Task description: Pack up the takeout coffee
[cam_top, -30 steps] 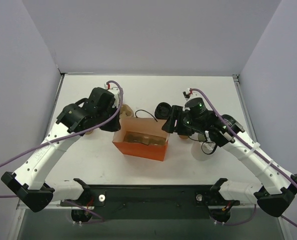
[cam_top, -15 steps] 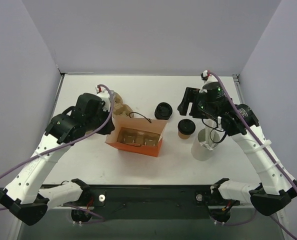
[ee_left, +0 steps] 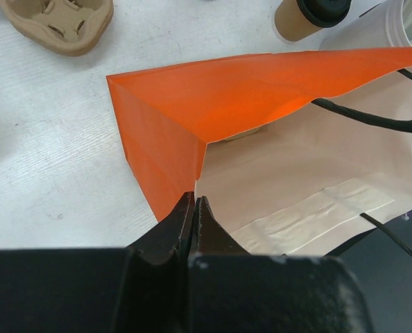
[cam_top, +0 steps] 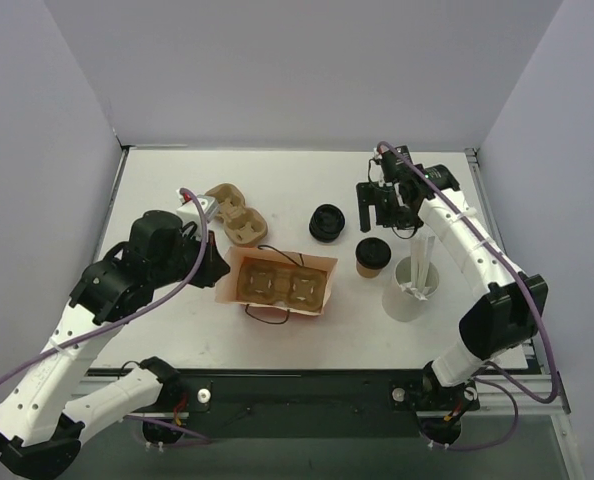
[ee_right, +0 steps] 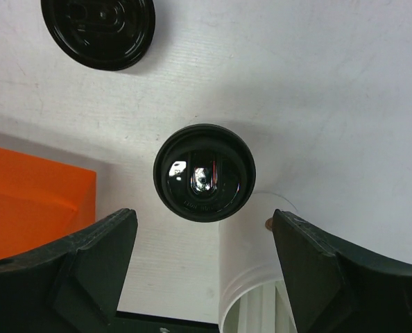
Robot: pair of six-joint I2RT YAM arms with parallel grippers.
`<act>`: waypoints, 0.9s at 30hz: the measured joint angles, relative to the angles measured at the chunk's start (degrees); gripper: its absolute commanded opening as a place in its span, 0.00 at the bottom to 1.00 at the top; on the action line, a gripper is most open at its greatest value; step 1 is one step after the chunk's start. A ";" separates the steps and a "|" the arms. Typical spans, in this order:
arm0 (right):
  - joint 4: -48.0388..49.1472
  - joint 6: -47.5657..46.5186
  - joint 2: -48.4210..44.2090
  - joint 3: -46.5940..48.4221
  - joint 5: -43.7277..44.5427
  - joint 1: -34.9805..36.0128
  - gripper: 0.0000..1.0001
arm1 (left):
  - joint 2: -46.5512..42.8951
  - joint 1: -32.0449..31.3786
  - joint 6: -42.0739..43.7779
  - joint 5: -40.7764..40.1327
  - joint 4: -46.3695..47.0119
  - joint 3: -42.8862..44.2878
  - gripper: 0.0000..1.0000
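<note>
The left wrist view shows the left hand [ee_left: 194, 208] pinched tight on the orange bag [ee_left: 192, 97] rim. The right wrist view shows the right hand [ee_right: 202, 225] spread wide and empty, the takeout coffee [ee_right: 204, 172] standing just ahead of it on the worktop [ee_right: 317, 83].

Two carriers [cam_top: 239, 222]; one each: bag [ee_left: 192, 97], coffee [cam_top: 373, 257], white cup [cam_top: 405, 300], lid stack [cam_top: 327, 221].

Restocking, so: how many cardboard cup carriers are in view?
2. One carrier lies loose beyond the bag, to its left; the other sits inside it. Stacked ones may be hidden.
</note>
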 measured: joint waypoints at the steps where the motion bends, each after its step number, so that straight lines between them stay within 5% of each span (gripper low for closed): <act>1: -0.46 -0.87 1.27 0.52 -0.68 -0.31 0.78 | -0.11 0.00 -0.04 0.09 -0.07 0.00 0.00; 27: -6.34 -12.22 15.85 4.61 -6.64 -1.42 0.78 | -2.40 0.00 -1.57 1.29 -0.85 -0.17 0.00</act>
